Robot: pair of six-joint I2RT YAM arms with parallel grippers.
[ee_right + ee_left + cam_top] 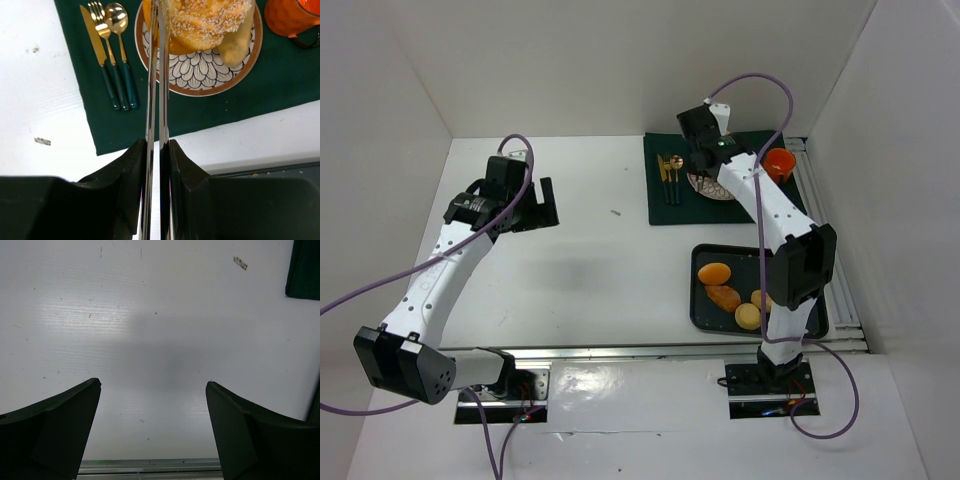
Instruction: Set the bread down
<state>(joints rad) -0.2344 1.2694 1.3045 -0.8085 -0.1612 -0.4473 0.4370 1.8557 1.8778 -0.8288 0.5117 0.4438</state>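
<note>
**Golden sesame bread [207, 20] at the plate [200, 75]**

It is looking glossy and brown, crusted with pale seeds, lying over the patterned plate on the green mat [200, 115]. The right fingers [127, 190] are clamping metal tongs [156, 75] beside it. The left fingers [60, 425] are standing apart above the table [160, 315].

Left hand [153, 383] spread wide, right arm [775, 205] outstretched, right hand [157, 143] clamped tight

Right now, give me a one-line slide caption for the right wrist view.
Right gripper squeezes metal tongs holding a sesame roll at the patterned plate.
</note>
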